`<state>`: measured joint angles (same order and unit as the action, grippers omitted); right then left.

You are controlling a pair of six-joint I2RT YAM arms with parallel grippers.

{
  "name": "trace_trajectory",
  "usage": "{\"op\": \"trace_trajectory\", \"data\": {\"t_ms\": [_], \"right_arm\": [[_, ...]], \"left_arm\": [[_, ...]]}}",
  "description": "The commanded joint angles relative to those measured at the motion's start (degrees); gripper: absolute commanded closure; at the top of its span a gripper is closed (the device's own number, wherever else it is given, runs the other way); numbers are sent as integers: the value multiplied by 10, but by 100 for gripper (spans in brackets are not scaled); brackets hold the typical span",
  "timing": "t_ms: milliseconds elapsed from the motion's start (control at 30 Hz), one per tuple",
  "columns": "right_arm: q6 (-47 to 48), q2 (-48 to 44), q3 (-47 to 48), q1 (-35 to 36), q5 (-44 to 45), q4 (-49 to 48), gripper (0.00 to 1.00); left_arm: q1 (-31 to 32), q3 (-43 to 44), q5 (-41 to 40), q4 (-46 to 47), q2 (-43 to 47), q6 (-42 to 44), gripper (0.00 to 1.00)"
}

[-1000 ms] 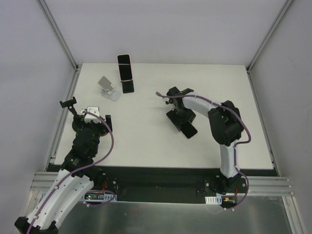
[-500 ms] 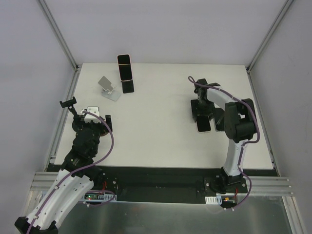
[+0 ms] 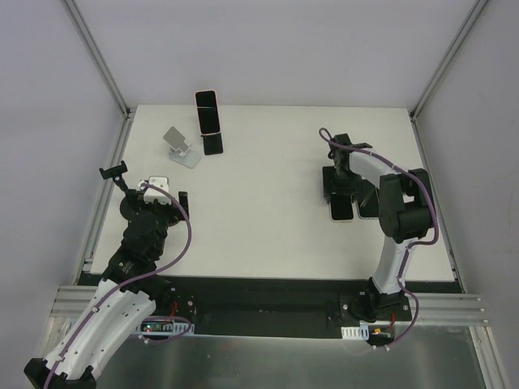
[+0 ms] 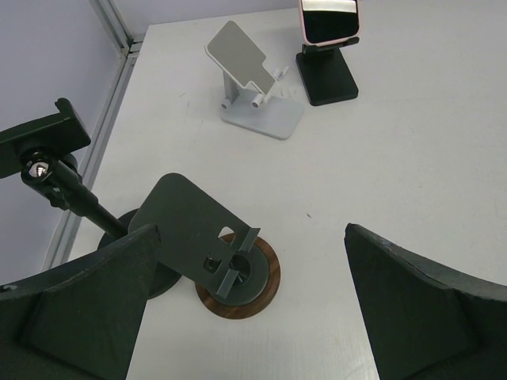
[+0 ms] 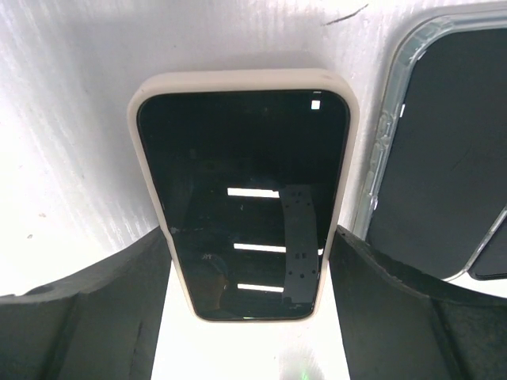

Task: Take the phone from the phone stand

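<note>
My right gripper (image 3: 340, 193) is shut on a phone in a cream case (image 5: 244, 198), with a finger against each long side. The phone (image 3: 340, 207) is low over the table at centre right, screen up; I cannot tell whether it touches the table. A second phone in a pink case (image 3: 208, 112) stands upright on a black phone stand (image 3: 213, 146) at the back left, also in the left wrist view (image 4: 328, 19). My left gripper (image 4: 253, 317) is open and empty at the left edge (image 3: 154, 203), above a dark stand on a round wooden base (image 4: 238, 273).
A phone in a clear case (image 5: 440, 150) lies flat just right of the held phone (image 3: 367, 203). An empty white stand (image 4: 253, 87) sits left of the black stand. A black ball-joint clamp stand (image 4: 47, 150) is at the table's left edge.
My right gripper carried the cream-cased phone from the table's middle to the right, beside the clear-cased phone. The left arm barely moved.
</note>
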<state>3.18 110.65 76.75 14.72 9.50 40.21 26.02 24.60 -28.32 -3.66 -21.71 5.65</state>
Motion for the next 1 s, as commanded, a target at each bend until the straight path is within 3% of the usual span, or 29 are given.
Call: {"op": "trace_trajectory", "data": {"t_ms": [0,467,700,967], "right_arm": [[6,-17,-1,-9,45,-9,59],[23,8,34,-25,22,-21,53],[19,3,23,-25,-13,-24,35],[13,-40,7,-24,-20,-29,25]], "left_arm": [[-3,6,13,22,-3,9,1],[-3,6,15,21,-10,10,1],[-3,6,17,20,-10,10,1],[-3,7,23,21,-16,9,1]]}}
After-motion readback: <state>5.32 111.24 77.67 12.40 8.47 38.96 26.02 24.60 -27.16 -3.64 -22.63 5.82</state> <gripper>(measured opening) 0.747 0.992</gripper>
